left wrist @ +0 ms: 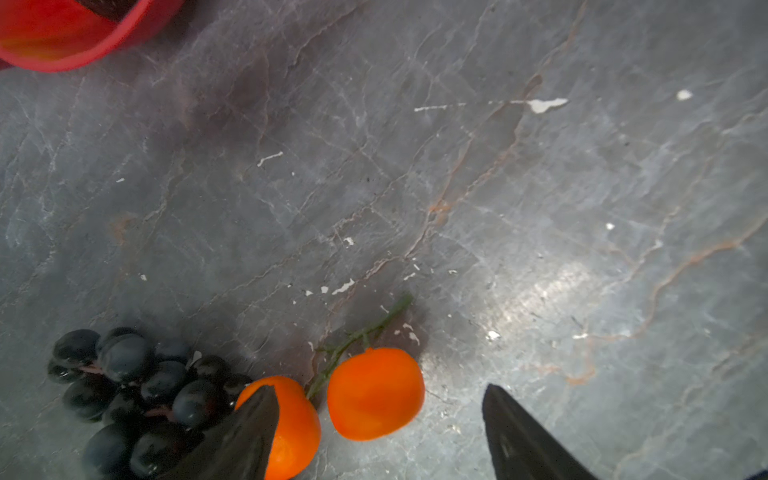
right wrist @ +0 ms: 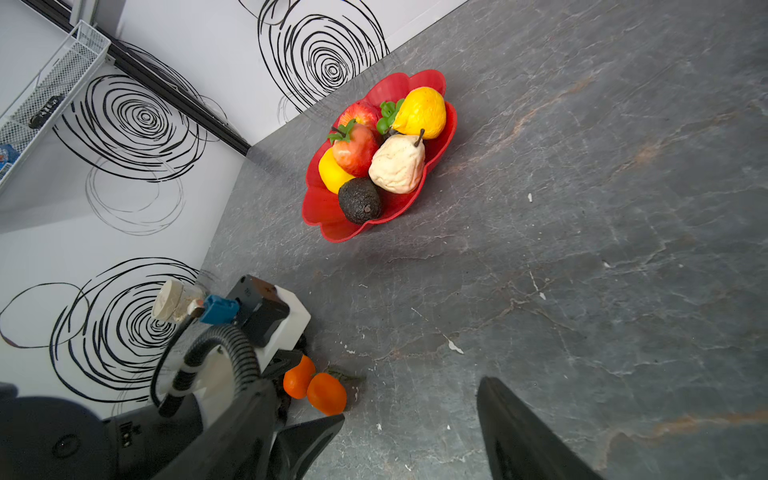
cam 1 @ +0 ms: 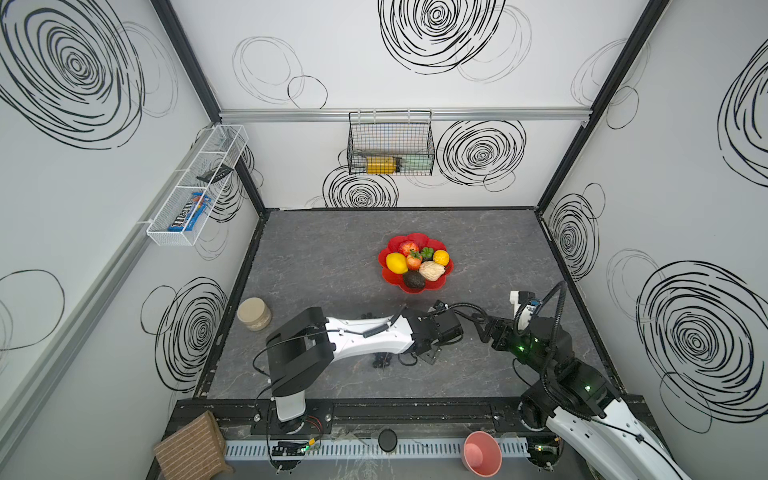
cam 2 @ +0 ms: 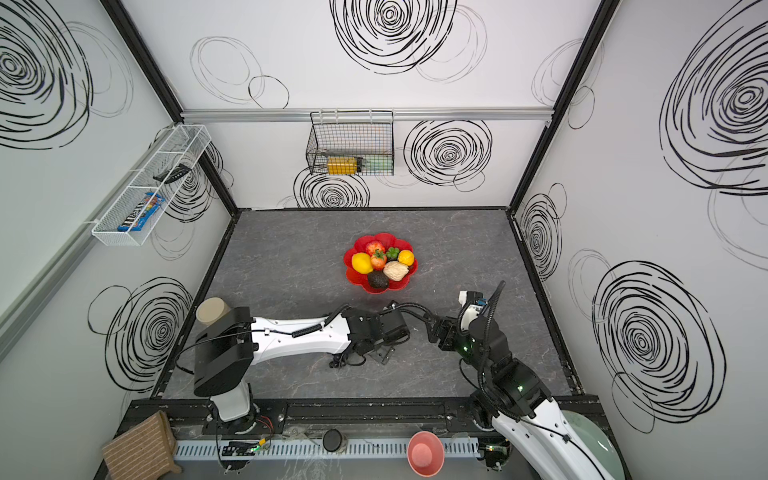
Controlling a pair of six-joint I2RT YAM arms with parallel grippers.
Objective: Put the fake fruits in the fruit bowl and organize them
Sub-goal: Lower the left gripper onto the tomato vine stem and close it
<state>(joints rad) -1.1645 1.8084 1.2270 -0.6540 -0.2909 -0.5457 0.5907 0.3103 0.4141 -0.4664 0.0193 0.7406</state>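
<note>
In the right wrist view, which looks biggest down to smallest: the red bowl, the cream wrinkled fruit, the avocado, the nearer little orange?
1. red bowl
2. cream wrinkled fruit
3. avocado and nearer orange look about alike; the orange lies closer to the camera, so unranked.

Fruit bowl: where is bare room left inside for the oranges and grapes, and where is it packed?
Bare red shows at the near-left rim of the bowl, between the left lemon and avocado, and in the far petals behind the apple. A thinner strip lies near-right, beside the cream fruit. The middle is packed, fruits touching.
</note>
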